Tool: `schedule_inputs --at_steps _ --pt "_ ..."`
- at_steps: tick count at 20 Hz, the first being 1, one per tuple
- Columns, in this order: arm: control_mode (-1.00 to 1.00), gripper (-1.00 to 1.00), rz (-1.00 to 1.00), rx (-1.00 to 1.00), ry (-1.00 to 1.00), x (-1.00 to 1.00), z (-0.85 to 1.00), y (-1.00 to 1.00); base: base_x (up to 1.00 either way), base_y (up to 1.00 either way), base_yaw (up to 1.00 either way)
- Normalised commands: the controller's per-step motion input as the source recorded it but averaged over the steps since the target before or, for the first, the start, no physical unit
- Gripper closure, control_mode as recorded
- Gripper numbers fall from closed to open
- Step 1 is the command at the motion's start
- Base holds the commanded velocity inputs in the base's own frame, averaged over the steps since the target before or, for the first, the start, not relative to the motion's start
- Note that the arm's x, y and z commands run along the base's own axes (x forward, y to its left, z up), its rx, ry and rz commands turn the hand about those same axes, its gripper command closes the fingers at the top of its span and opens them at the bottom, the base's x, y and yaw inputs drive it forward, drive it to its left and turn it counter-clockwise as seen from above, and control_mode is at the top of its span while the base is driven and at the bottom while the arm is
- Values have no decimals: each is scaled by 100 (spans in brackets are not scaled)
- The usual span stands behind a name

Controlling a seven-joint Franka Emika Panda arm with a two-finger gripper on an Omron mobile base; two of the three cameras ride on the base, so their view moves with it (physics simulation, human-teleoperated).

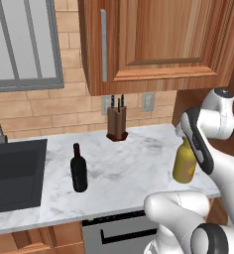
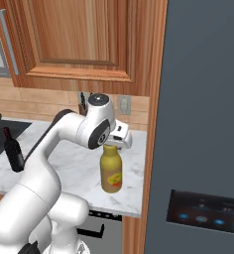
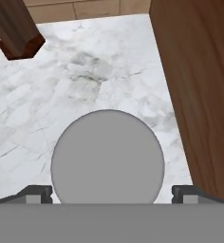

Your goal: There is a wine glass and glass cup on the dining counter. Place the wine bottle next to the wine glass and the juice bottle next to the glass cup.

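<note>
Hand state: the hand point(image 2: 112, 144) hangs directly over the juice bottle point(image 2: 111, 171), fingers spread wide, gripping nothing; in the hand view the two fingertips point(image 3: 38, 193) flank the bottle's round grey cap with a gap on each side.
Juice bottle: upright on the marble bench point(image 1: 129, 168), near its right end, close to the dark wooden panel point(image 3: 199, 95) beside the fridge point(image 2: 203, 124).
Wine bottle: the wine bottle point(image 1: 79, 168) stands upright well to the left, just right of the black sink point(image 1: 15, 173), untouched.
Step in hand: by my reading, lining up a top-down grasp on the juice bottle; neither bottle has been carried anywhere yet.
Risk, knock: if the hand descends off-centre, a finger could land on the cap or shoulder and tip the bottle.
Risk, slip: the bottle's body is rounded and looks smooth; a grip taken too high on the narrow neck may let it swing or slide out on lifting.
Risk, collision: the side panel is near on the right; a wide swing outward could strike it.
Surface: white-grey veined marble, flat, with a wooden knife block point(image 1: 117, 122) at the back.
Room: brick backsplash, wooden wall cabinets point(image 1: 158, 39) above, a window point(image 1: 22, 44) over the sink.
</note>
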Motion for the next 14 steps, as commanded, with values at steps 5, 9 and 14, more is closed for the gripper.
schedule_inputs --at_steps 5,9,14 --pt "-100 -100 0 0 0 0 0 -2 0 0 0" --pt "-100 -100 0 0 3 0 4 -1 0 0 0" --pt "-100 -100 -2 0 6 0 11 -1 0 0 0"
